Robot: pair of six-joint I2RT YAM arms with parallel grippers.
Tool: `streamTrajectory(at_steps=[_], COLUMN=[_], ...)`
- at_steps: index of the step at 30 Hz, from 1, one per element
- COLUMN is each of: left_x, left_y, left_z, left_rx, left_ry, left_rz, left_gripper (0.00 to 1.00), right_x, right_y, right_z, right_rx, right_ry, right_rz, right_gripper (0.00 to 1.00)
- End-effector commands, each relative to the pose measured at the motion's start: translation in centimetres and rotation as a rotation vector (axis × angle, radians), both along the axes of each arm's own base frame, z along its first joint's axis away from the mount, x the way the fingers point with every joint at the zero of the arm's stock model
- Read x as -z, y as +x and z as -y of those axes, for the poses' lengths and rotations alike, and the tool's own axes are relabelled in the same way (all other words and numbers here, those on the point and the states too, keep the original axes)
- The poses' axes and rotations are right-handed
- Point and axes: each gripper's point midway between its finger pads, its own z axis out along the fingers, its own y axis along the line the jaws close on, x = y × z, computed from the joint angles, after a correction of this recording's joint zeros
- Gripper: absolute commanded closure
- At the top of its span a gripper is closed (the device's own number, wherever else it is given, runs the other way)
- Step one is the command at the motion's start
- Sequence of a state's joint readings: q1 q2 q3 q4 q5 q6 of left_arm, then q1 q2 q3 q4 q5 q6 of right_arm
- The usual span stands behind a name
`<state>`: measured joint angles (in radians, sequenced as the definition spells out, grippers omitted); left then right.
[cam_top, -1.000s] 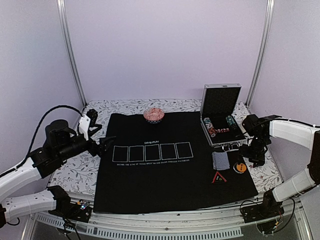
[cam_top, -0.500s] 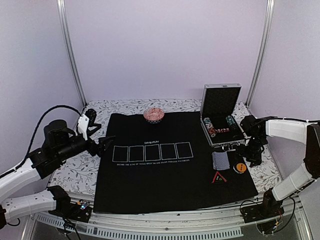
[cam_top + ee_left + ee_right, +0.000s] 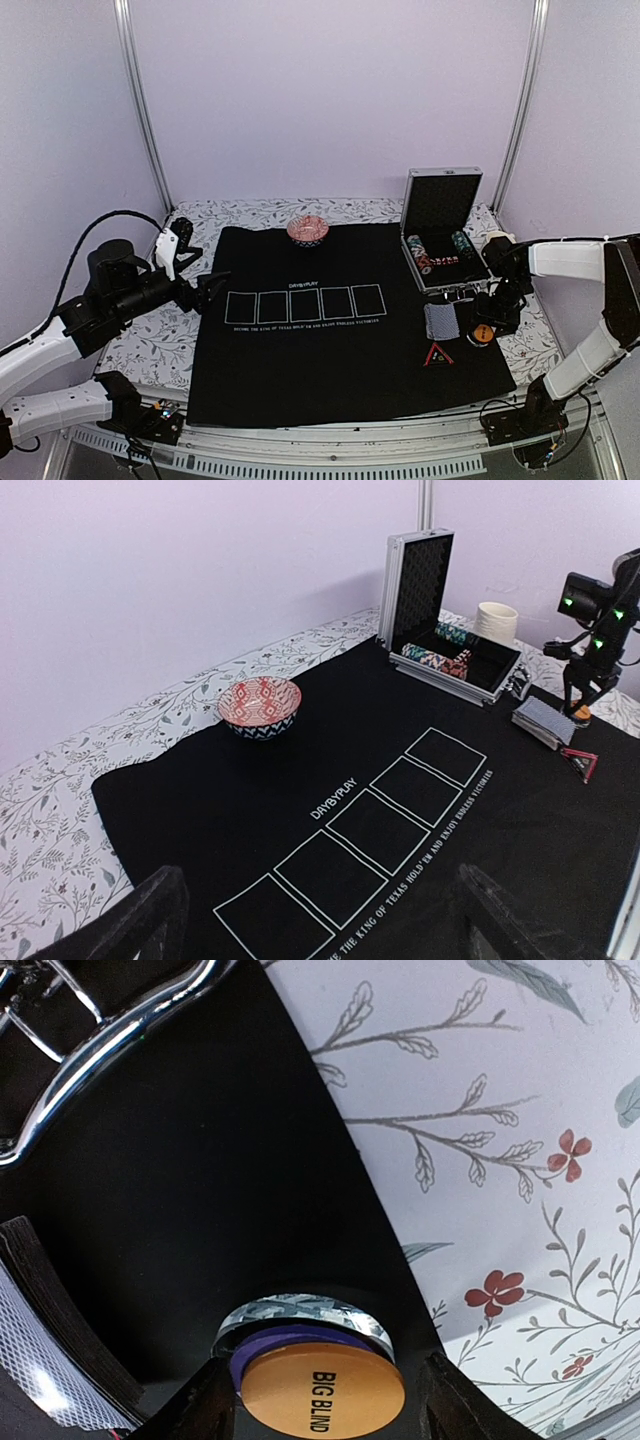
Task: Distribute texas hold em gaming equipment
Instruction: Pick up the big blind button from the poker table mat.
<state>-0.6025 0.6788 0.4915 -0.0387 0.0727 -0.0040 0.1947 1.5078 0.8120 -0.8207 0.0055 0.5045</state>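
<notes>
Taking the middle of the large black mat [image 3: 300, 370] as the dial in the overhead view, one small red-edged black triangle [image 3: 437, 355] lies nearest, at about 4 o'clock, flat on the mat.

At 3 o'clock, by the mat's right edge, sits one stack of three round buttons: an orange button [image 3: 322, 1385] lettered BIG BLIND on top, a blue button [image 3: 290, 1340] under it, and a third disc with a shiny rim [image 3: 300, 1310] at the bottom. The right gripper [image 3: 325, 1405] stands over this stack with one finger on each side of it. The jaws are partly spread, and I cannot tell whether they press the stack.

Just to the stack's 9 o'clock lies one deck of blue-grey-backed playing cards [image 3: 440, 320].

Five white rectangles [image 3: 304, 304] run in a row across the mat's centre.

At 9 o'clock the left gripper [image 3: 330, 925] hovers at the mat's left edge over the floral tablecloth [image 3: 140, 345], its jaws wide apart and empty.

At 2 o'clock one silver metal case [image 3: 445, 215] stands open, with striped poker chips [image 3: 438, 252] in teal, red and black lying in rows inside, too small to count.

At 12 o'clock sits one red patterned bowl [image 3: 308, 230].
</notes>
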Motion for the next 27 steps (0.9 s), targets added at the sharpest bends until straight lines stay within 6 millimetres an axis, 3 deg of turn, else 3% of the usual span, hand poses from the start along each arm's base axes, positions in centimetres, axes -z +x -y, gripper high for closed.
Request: streamTrajectory(at_steps=[1, 15, 27], left_x=[-1.16, -1.17, -1.2], left_y=[-0.22, -0.25, -0.2], left_z=[0.25, 0.28, 0.35], left_rx=[0.012, 0.014, 0.015], left_ry=[-0.02, -0.02, -0.02], left_rz=[0.028, 0.028, 0.028], left_gripper=[0.07, 0.07, 0.07], right_x=[0.98, 0.73, 0.26], right_y=[-0.66, -0.83, -1.34], right_z=[0.0, -0.38, 0.0], right_rx=[0.0, 0.001, 0.014], right_ry=[0.01, 0.035, 0.018], right_rz=[-0.031, -0.032, -0.031], right_gripper=[0.36, 0.31, 0.42])
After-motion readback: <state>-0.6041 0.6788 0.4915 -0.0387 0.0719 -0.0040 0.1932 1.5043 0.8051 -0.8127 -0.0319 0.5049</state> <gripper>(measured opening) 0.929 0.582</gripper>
